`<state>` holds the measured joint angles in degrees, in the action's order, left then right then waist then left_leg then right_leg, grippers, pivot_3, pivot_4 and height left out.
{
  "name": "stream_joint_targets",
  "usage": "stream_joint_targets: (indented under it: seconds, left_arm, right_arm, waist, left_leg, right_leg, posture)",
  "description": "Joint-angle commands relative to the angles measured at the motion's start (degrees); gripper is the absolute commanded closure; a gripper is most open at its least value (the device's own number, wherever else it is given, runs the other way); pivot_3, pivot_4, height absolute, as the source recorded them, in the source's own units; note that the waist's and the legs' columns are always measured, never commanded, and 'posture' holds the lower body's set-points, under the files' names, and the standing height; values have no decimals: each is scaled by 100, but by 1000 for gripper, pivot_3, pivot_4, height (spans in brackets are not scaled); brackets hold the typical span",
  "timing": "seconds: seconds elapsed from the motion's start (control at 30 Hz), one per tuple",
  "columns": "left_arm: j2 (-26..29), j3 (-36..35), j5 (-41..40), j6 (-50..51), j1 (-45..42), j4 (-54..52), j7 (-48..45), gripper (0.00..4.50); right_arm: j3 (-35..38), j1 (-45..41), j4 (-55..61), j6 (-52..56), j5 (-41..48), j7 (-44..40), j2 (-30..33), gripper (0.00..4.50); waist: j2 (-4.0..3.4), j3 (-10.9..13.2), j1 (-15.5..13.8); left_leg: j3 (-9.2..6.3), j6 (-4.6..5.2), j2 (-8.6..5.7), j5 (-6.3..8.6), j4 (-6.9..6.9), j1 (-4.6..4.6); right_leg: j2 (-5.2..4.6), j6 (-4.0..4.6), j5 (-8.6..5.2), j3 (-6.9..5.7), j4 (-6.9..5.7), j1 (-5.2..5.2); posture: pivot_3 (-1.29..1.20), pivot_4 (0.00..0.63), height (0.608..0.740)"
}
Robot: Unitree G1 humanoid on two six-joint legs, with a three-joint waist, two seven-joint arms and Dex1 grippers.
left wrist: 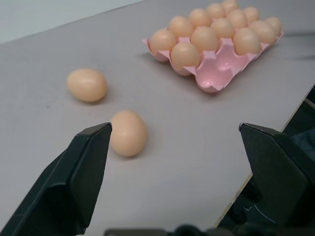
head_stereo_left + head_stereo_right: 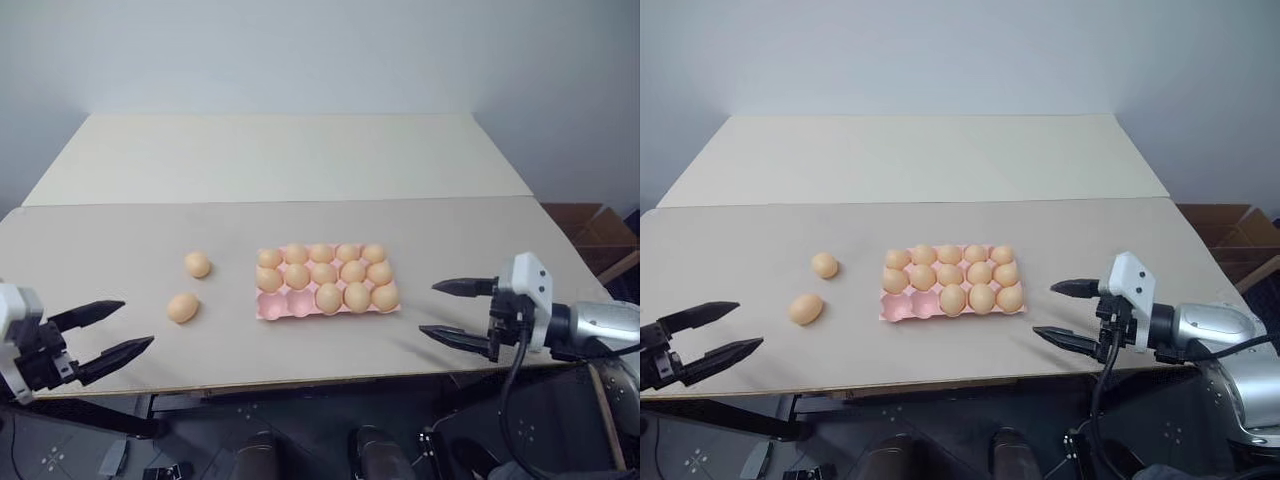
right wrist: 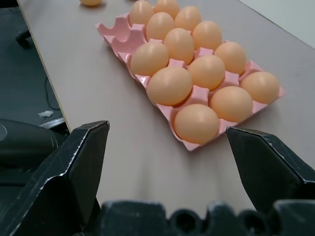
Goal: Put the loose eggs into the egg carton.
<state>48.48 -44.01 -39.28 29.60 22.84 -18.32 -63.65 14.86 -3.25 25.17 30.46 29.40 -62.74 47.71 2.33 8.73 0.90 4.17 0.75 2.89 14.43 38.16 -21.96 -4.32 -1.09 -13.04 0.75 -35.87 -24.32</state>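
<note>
Two loose eggs left on the tan surface (image 2: 120, 250), to the robot's left of the egg carton: near loose egg (image 2: 183, 307) closer to the front edge, far loose egg (image 2: 197, 264) just behind it, apart from each other and from the pink egg carton (image 2: 272, 309). Thirteen cups of the carton filled; two empty cups at the front-left corner, on the side facing the loose eggs. Left hand (image 2: 108, 329) spread wide and empty, hovering low at the front-left edge, pointed toward the near loose egg. Right hand (image 2: 458, 311) likewise wide and empty, off the carton's right end, well apart from both loose eggs. Likely light, smooth and rounded, so prone to rolling on the flat surface and to slipping out of a hard pinch; possibly fragile, hence a gentle squeeze. Best taken across the short axis at the widest part, fingers straddling the middle, not the tapered ends. Carton probably thin and light, liable to slide if nudged, so a set-down from above into an empty cup rather than a push from the side.
</note>
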Motion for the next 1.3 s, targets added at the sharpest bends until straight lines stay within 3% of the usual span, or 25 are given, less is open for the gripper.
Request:
stream_joint_targets:
  seconds: [0.03, 0.27, 0.47, 0.57, 0.67, 0.87, 0.93, 1.13, 1.3]
  left_arm:
    - [-222, 72, 169, 162, 9, -124, 644, 0]
    - [-795, 1155, 310, 1123, -966, -504, 2519, 0]
    - [-898, 2016, 761, 1590, -1850, -152, 3358, 0]
    - [-743, 2433, 1089, 1427, -1967, 151, 3227, 0]
    - [-652, 2604, 1222, 1418, -2106, 351, 3167, 633]
    - [-688, 2561, 1189, 1152, -2252, 325, 2951, 2597]
    - [-651, 2585, 1172, 984, -2249, 187, 2761, 2999]
    - [-430, 2682, 1021, 256, -2207, -356, 1784, 2999]
    - [-549, 3393, 940, 300, -2837, -511, 1519, 2999]
  right_arm:
    - [89, -81, 125, -242, 89, 69, 6, 66]
    - [32, -108, 263, -286, 165, 200, 11, 66]
    - [-37, -225, 319, -276, 193, 253, 76, 66]
    - [-63, -301, 352, -235, 218, 301, 62, 66]
    - [-63, -296, 391, -243, 216, 358, 48, 0]
    - [-5, -200, 489, -210, 249, 479, 48, 0]
    - [26, -131, 558, -203, 260, 502, 48, 0]
    - [53, -36, 670, -226, 250, 601, 57, 0]
    - [23, -48, 677, -243, 201, 670, 68, 0]
  waist:
    - [0, 0, -14]
    - [2, -2, -151]
    - [8, -5, -149]
    - [8, -5, -99]
    - [8, -5, -104]
    - [8, -5, -127]
    - [8, -5, -137]
    - [7, -5, -150]
    - [6, -5, -173]
  left_leg:
    - [-1, 0, 0, 0, 0, 2]
    - [-5, -1, -7, 0, 6, -6]
    - [-6, 0, -9, 0, 8, -10]
    - [-6, 0, -7, 0, 7, -8]
    - [-10, 0, -6, 0, 5, -8]
    - [-8, 0, -8, 0, 6, -11]
    - [-8, 0, -8, 0, 6, -13]
    - [-8, 0, -8, 0, 6, -17]
    - [-7, 0, -10, -1, 11, -15]
  right_leg:
    - [0, 0, 0, 0, -1, 1]
    - [-3, 15, 32, 2, 2, 6]
    - [1, -4, 47, 1, 2, 6]
    - [5, -3, 47, 2, 0, 5]
    - [6, -1, 45, -3, -1, 6]
    - [-1, 0, 45, 0, 3, 5]
    - [-1, -2, 45, -1, 4, 4]
    - [-1, 2, 43, -2, 5, 2]
    - [-2, 13, 37, -2, 4, 7]
  posture:
    - [0, 150, 740]
    - [0, 150, 740]
    - [0, 150, 740]
    - [0, 150, 740]
    - [0, 150, 740]
    - [0, 150, 740]
    - [0, 150, 740]
    - [0, 150, 740]
    - [0, 150, 740]
